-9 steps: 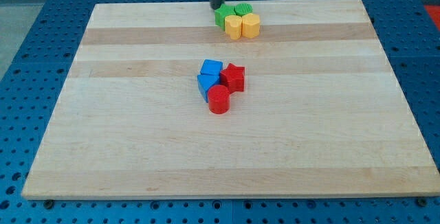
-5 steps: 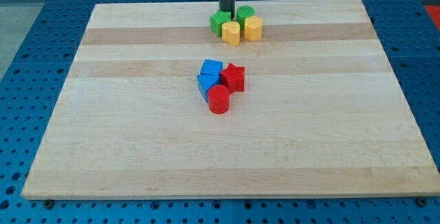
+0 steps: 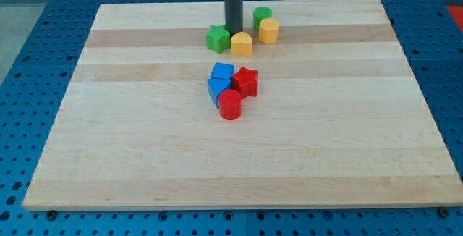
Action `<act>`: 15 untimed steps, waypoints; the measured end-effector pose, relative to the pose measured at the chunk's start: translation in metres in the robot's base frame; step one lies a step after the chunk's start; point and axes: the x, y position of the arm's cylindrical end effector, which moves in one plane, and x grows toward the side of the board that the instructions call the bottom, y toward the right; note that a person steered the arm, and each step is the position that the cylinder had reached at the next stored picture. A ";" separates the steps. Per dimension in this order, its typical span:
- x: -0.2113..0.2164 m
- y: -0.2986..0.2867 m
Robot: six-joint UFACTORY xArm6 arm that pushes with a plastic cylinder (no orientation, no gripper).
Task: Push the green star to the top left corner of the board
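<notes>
The green star (image 3: 215,38) lies near the top middle of the wooden board (image 3: 130,135). My tip (image 3: 234,32) stands just to its right, touching or nearly touching it, and just above a yellow block (image 3: 241,44). A green cylinder (image 3: 262,15) and a second yellow block (image 3: 268,30) sit to the right of the rod, apart from the star.
A cluster sits at the board's middle: a blue cube (image 3: 223,72), a second blue block (image 3: 216,89), a red star (image 3: 246,82) and a red cylinder (image 3: 230,105). A blue pegboard (image 3: 29,62) surrounds the board.
My tip moved down the view between the blocks. The green star slid down and left, one yellow block moved down with it, and the green cylinder and other yellow block stayed behind.
</notes>
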 end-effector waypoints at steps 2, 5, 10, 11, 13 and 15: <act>0.026 -0.021; 0.074 -0.092; 0.040 -0.079; 0.024 -0.126; 0.016 -0.142; -0.013 -0.125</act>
